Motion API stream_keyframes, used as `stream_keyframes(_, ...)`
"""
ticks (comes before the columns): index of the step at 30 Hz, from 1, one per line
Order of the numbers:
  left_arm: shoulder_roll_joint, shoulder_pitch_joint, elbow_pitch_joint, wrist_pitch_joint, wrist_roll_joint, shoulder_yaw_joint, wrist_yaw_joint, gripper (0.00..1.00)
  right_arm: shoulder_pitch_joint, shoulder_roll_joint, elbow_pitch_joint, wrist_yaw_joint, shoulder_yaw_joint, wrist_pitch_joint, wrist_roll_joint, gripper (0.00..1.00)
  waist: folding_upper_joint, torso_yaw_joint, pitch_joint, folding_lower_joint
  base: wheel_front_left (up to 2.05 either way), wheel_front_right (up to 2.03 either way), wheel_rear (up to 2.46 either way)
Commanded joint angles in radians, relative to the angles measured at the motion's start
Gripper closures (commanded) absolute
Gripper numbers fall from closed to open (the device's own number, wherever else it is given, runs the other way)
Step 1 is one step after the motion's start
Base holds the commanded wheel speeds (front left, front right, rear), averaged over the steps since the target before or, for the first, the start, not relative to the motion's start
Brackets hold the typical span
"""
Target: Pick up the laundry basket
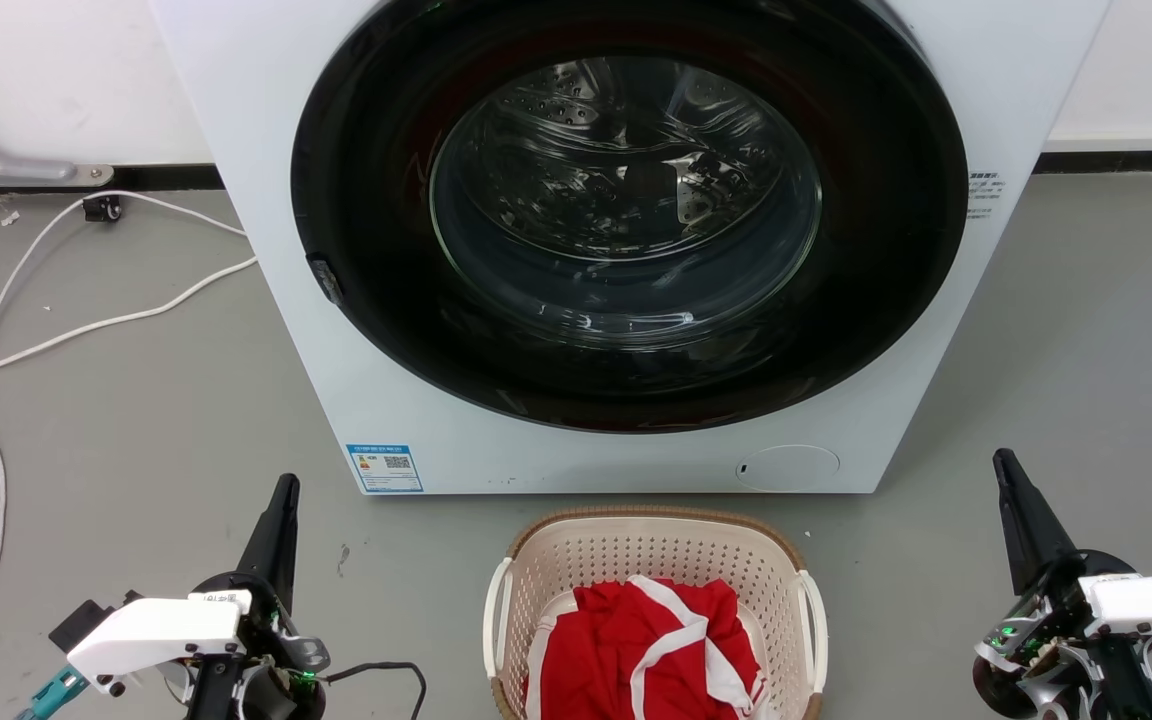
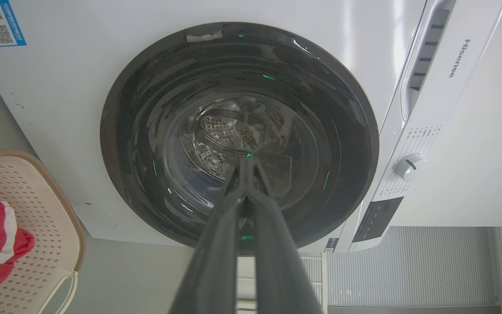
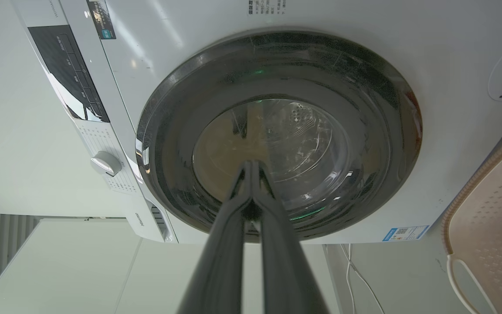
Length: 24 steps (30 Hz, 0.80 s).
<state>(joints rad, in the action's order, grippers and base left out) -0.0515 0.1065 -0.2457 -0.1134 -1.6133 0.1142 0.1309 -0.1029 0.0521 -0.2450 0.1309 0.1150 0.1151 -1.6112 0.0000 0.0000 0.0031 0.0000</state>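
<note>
your left end effector [image 1: 285, 490] and right end effector [image 1: 1004, 465] are both clenched on nothing, flanking the laundry basket [image 1: 636, 552] on the floor [image 1: 136, 420] before the washing machine [image 1: 586, 462]. you look to be at the approach: open both, reach its 2 side handles [image 1: 489, 625].

The perforated plastic laundry basket [image 1: 586, 555] looks matt, the washing machine's [image 1: 266, 180] glass door glossy.

Brightness: bright and even in all views.
Glare: streaks on the white front-loading washing machine [image 2: 59, 87]; reflections in its round dark glass door [image 1: 626, 200].
Shadows: faint on the grey floor [image 1: 136, 420].
Focus: left gripper [image 2: 246, 162] and right gripper [image 3: 251, 165] blur near the lens.
Distortion: wrist-view edges bend.
</note>
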Motion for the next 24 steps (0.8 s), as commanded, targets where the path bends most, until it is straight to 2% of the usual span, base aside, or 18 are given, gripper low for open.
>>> stream_keyframes(1,0.002,0.005,0.0,-0.005,0.002,0.004,0.002,1.0,-0.012,-0.004,0.0,0.0,-0.001,0.001,-0.003,1.0,0.0,0.0,0.0,0.0,0.0,0.0,0.0)
stream_keyframes(24,0.002,0.006,0.0,-0.004,0.003,0.004,0.002,1.0,-0.012,-0.004,0.0,0.0,-0.001,0.001,-0.003,1.0,0.0,0.0,0.0,0.0,0.0,0.0,0.0)
